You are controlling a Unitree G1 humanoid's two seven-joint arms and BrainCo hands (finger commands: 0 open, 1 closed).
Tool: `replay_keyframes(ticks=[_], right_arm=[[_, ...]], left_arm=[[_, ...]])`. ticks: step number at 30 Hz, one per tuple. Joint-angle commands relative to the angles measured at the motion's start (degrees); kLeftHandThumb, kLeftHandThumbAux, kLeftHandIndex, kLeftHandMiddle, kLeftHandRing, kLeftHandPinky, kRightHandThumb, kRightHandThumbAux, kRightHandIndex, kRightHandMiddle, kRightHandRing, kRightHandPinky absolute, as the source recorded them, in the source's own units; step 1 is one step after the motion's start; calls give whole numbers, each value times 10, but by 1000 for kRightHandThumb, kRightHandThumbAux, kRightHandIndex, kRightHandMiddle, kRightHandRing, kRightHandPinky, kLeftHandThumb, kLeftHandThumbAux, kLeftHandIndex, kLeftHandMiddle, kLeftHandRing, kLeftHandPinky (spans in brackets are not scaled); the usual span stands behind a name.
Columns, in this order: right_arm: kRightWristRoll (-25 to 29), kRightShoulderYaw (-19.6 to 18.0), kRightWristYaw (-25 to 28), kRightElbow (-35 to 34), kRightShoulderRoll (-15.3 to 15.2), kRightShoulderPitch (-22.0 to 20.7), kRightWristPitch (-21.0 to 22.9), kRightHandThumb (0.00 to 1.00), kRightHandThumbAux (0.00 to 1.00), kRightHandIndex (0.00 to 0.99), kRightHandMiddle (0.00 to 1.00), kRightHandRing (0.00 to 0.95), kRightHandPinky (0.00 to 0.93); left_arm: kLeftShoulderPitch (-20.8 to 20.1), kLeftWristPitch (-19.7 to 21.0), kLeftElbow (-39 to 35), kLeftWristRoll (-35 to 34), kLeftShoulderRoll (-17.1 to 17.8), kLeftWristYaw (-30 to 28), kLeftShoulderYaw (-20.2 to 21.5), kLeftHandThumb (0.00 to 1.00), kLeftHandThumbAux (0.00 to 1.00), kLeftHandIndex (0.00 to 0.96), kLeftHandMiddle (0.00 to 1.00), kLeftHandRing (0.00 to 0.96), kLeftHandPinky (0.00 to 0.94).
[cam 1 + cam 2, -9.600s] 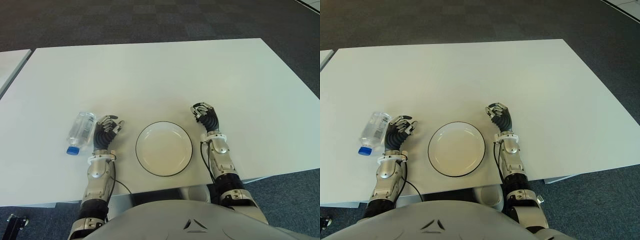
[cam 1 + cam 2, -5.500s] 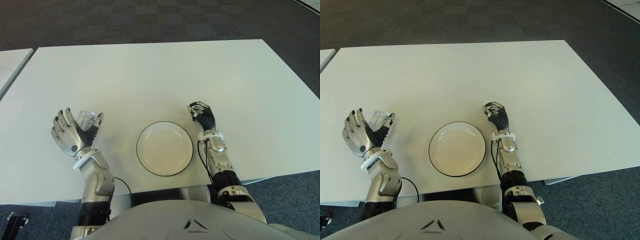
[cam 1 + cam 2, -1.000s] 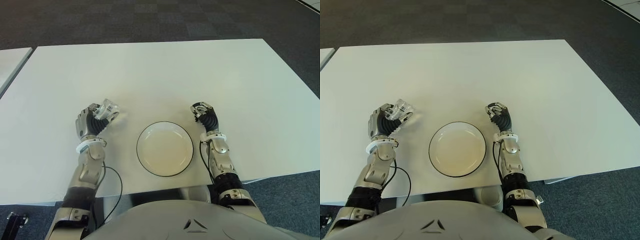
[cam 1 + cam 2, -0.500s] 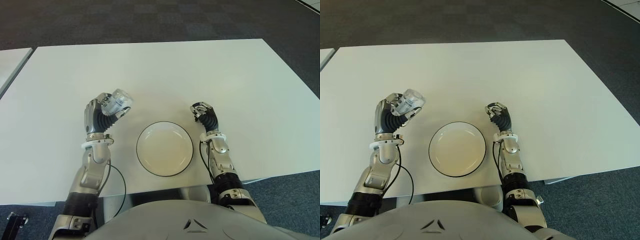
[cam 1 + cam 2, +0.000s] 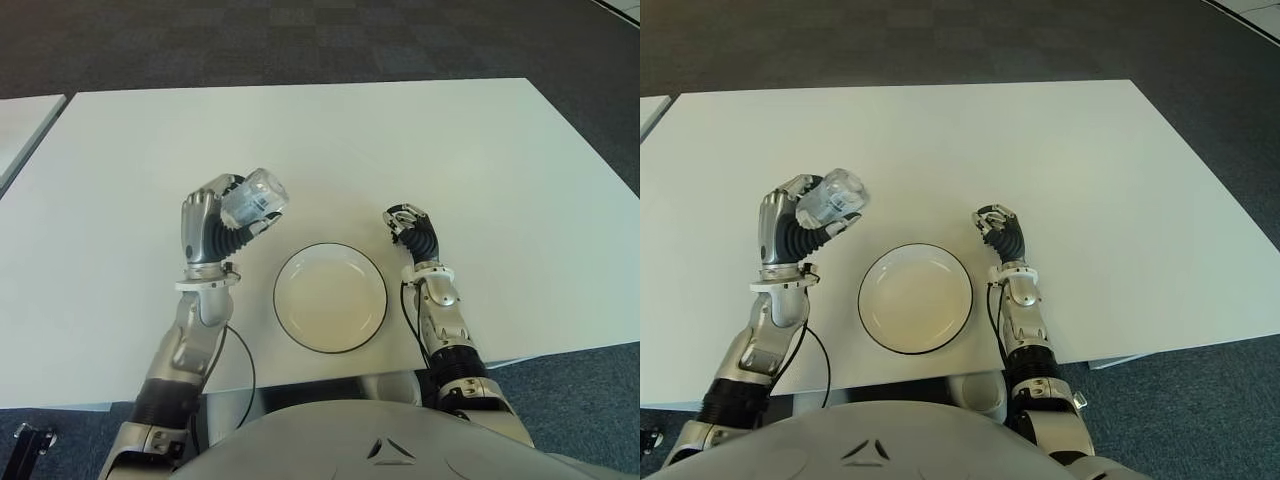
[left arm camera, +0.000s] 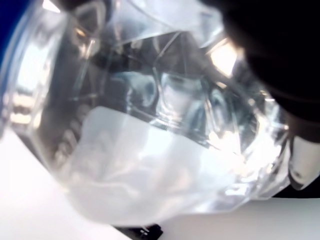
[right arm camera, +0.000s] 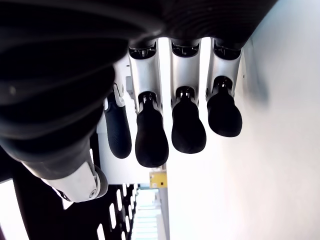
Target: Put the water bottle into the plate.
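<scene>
1. Broadly, a white surface (image 5: 420, 140) fills most of both eye views, with dark carpet (image 5: 300, 40) beyond its far edge and a second pale tabletop (image 5: 20, 125) showing at the far left.
2. Next in size, the robot's left arm rises from the near edge, and the left hand (image 5: 205, 232) is held up above the surface, to the left of the plate and a little farther from the robot than its rim.
3. A round white plate (image 5: 330, 298) with a thin dark rim lies flat on the surface near the robot, between the two hands, and it holds nothing.
4. The clear water bottle (image 5: 253, 197) is in the left hand, lifted off the surface and tilted, its rounded transparent base pointing up and toward the plate side.
5. Up close in the left wrist view, the bottle's clear wall (image 6: 150, 150) fills nearly the whole picture, with dark fingers (image 6: 280, 65) wrapped firmly against it.
6. The right hand (image 5: 413, 232) shows just right of the plate, close to its far right rim.
7. Its fingers (image 7: 150, 140) are curled inward and grasp nothing, as the right wrist view shows.
</scene>
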Motion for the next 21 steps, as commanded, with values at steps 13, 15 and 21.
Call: replay_keyframes(ticks=[13,15,21], right_arm=[[-3,4,-5,0,3,10,25,703,728,438,759,747,732],[-1,4,-4,-1,3,11,26,703,728,438,759,747,733],[2,4,-1,-3,4,12,24,703,728,438,759,748,730]], left_arm=[[-44,-15,-3,80,6,-32,-92,853,667,398,540,864,839],[-47,-17,-2,80,10,-42,-99,853,668,398,540,865,844],[-55,-23,6,81,20,-73,-119,852,668,397,541,865,844]])
